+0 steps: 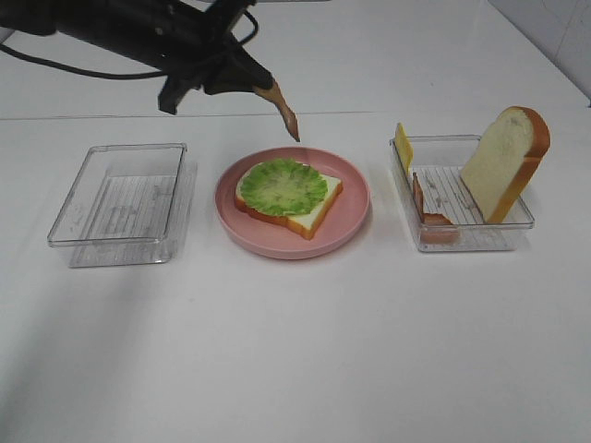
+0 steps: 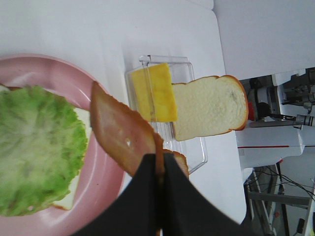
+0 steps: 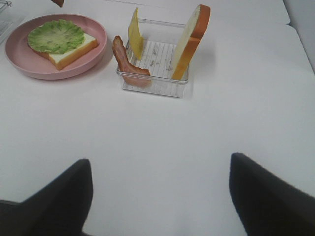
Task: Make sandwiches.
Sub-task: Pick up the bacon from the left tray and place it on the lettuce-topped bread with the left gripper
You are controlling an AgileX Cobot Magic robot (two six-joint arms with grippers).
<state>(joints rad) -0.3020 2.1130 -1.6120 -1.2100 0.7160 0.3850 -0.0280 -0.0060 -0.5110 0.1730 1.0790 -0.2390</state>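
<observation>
Brown bacon strip (image 2: 120, 132) — flat, tapered — in left hand (image 2: 160, 161).

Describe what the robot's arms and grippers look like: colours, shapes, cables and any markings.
The left arm is glossy black, with a thin black cable trailing beside it. The left gripper is matte black, broad at the base and tapering to narrow tips. The right gripper is also black, with two blunt, rounded ends. No markings or labels show on any of them.
</observation>
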